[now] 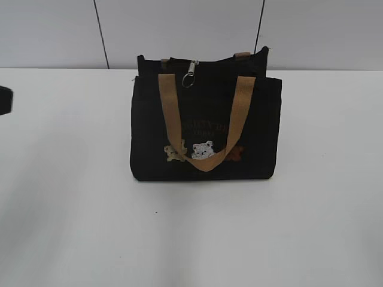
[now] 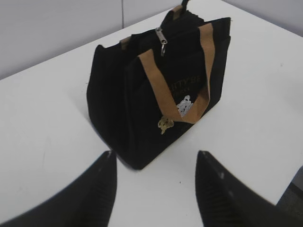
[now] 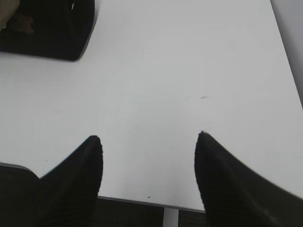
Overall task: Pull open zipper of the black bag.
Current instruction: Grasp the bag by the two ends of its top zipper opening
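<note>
The black bag [image 1: 203,128] stands upright on the white table, its tan handle hanging over the front with the bears. Along its top edge runs the zipper [image 1: 212,59], and the silver pull with a ring [image 1: 191,73] hangs a little left of the middle. In the left wrist view the bag [image 2: 137,94] and its pull [image 2: 162,41] lie ahead. My left gripper [image 2: 155,153] is open just short of the bag's near bottom corner, holding nothing. My right gripper [image 3: 147,135] is open over bare table, with a corner of the bag [image 3: 52,28] far off at the upper left.
The white table [image 1: 72,209] stretches all round the bag, with a grey panelled wall [image 1: 54,30] behind it. A dark part [image 1: 5,100] juts in at the exterior view's left edge. The table's near edge [image 3: 142,200] runs under my right gripper.
</note>
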You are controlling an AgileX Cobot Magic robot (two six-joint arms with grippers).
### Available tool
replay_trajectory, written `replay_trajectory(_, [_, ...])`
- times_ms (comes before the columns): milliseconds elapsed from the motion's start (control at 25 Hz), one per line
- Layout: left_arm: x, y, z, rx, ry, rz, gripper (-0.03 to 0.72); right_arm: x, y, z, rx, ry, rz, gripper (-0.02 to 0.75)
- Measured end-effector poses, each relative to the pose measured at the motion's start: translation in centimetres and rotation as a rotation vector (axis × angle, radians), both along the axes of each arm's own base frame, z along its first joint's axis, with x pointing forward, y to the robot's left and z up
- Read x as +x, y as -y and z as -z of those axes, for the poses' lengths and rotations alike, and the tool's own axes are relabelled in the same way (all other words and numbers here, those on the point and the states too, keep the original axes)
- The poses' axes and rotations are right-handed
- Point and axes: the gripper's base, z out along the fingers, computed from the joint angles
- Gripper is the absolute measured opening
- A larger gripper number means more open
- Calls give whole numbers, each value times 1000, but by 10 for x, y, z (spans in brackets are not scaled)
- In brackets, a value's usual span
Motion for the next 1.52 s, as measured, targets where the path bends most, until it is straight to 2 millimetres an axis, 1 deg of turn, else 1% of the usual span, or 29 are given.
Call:
replay_trajectory(40, [11, 2, 5, -7, -7, 29, 404, 0, 0, 0, 0, 0, 0, 466])
replay_trajectory(200, [43, 8, 20, -34, 26, 116, 466, 0, 0, 0, 1, 0, 0, 466])
replay_trajectory(280, [63, 10, 35, -45, 14, 145, 491, 0, 0, 0, 1, 0, 0, 466])
replay_trajectory(360, [77, 14, 47, -66, 11, 182, 501, 0, 0, 0, 1, 0, 0, 466])
replay_trajectory(520, [106, 18, 84, -90, -48, 203, 507, 0, 0, 0, 1, 0, 0, 466])
replay_trajectory(640, [122, 23, 103, -98, -75, 219, 508, 0, 0, 0, 1, 0, 0, 466])
replay_trajectory(720, [132, 30, 115, -106, -100, 241, 508, 0, 0, 0, 1, 0, 0, 466])
replay_trajectory(920, [159, 49, 133, -109, -131, 296, 508, 0, 0, 0, 1, 0, 0, 466])
replay_trajectory(1000, [168, 57, 144, -110, -156, 316, 508, 0, 0, 0, 1, 0, 0, 466])
replay_trajectory(1120, [179, 70, 159, -114, -186, 342, 508, 0, 0, 0, 1, 0, 0, 466])
replay_trajectory(1200, [185, 77, 166, -118, -197, 353, 501, 0, 0, 0, 1, 0, 0, 466])
replay_trajectory(1240, [186, 79, 168, -122, -202, 352, 486, 0, 0, 0, 1, 0, 0, 466])
replay_trajectory(1280, [188, 80, 171, -125, -207, 350, 452, 0, 0, 0, 1, 0, 0, 466])
replay_trajectory(1320, [190, 80, 172, -129, -210, 344, 396, 0, 0, 0, 1, 0, 0, 466])
replay_trajectory(1360, [191, 80, 172, -130, -208, 339, 330, 0, 0, 0, 1, 0, 0, 466])
replay_trajectory(1440, [192, 80, 172, -132, -207, 334, 147, 0, 0, 0, 1, 0, 0, 466])
replay_trajectory(1520, [192, 80, 172, -130, -208, 333, 44, 0, 0, 0, 1, 0, 0, 466])
